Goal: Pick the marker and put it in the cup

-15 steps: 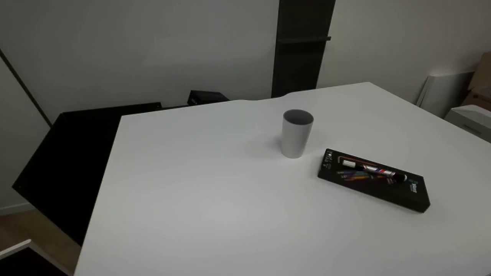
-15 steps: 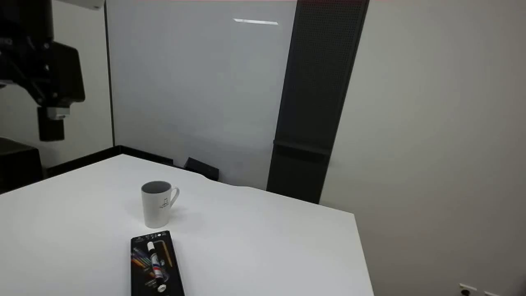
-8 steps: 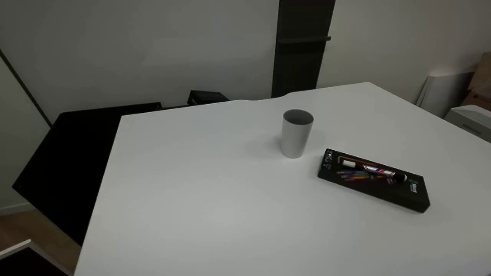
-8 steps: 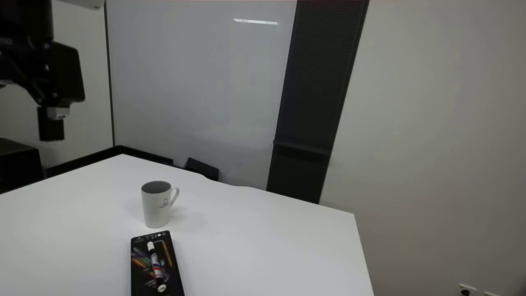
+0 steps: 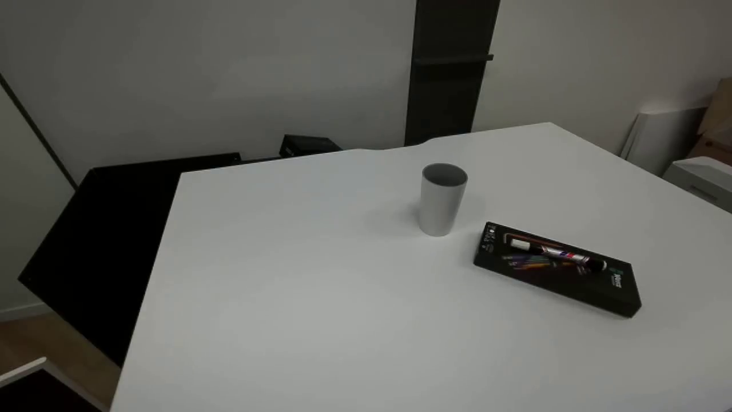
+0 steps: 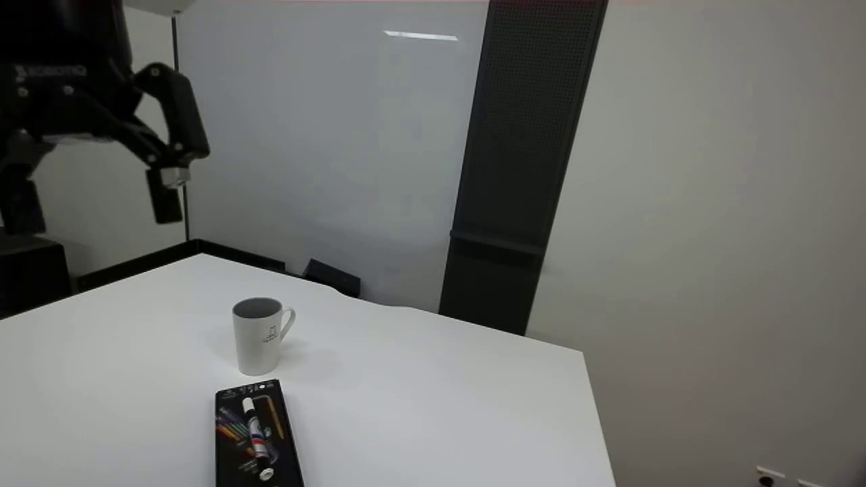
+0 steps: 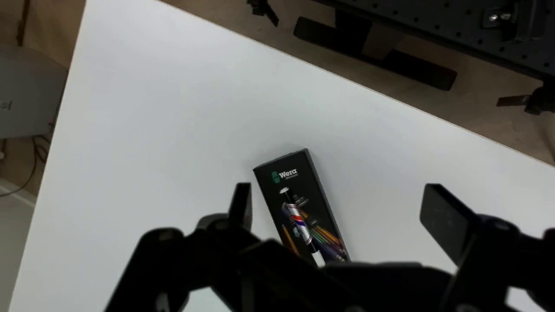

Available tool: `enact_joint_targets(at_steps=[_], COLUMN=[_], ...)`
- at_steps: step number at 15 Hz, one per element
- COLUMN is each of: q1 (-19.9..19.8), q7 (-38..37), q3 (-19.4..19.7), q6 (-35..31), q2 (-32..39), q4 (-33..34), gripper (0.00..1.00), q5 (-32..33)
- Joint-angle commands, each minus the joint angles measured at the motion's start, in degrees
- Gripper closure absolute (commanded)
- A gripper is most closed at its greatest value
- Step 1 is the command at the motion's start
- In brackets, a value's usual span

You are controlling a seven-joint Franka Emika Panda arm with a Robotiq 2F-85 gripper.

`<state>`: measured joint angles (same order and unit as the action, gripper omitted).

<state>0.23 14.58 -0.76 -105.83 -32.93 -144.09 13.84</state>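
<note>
A pale wall (image 6: 703, 203) backs the scene in both exterior views. In front of it stands your white table (image 5: 274, 297), its far edge dipping in a shallow curve, and behind that edge rises a tall dark panel (image 6: 521, 176). Your gripper (image 6: 93, 208) hangs above the table at upper left in an exterior view, its fingers (image 6: 165, 199) pointing down and spread wide apart, with nothing in their grasp. In the wrist view you see a black box (image 7: 312, 203) marked "Wera" between the fingers, well below them. The box lies flat on the table, one end near the cup (image 6: 254, 348) but apart from it. The cup stands upright, light grey, with a handle and a small dark drawing on its side. Your marker (image 7: 297, 219) lies lengthwise on top of the box, white end toward the cup; in the wrist view that end appears partly covered by the gripper.
</note>
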Motion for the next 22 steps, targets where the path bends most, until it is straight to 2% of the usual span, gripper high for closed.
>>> enact_joint_targets(at_steps=[1,6,8,11,13,14,22], q1=[1.15,2.37,2.93,3.63,3.25,0.8,0.0], q7=[10.82,31.26,41.4,55.86,61.68,57.7,58.5], q3=[5.1,14.23,17.48,19.59,19.41,17.24,16.45], q6=[-6.9,-23.57,-27.17,-29.3,-28.43,-28.43,-28.4], q2=[2.94,7.8,8.91,10.93,12.12,10.85,11.27], q4=[0.91,0.44,0.45,0.65,0.95,0.01,-0.01], gripper=[0.0,0.0,0.0,0.0,0.0,0.0,0.0], q5=[4.16,-0.6,-4.95,-10.47,-13.01,-11.83,-12.13])
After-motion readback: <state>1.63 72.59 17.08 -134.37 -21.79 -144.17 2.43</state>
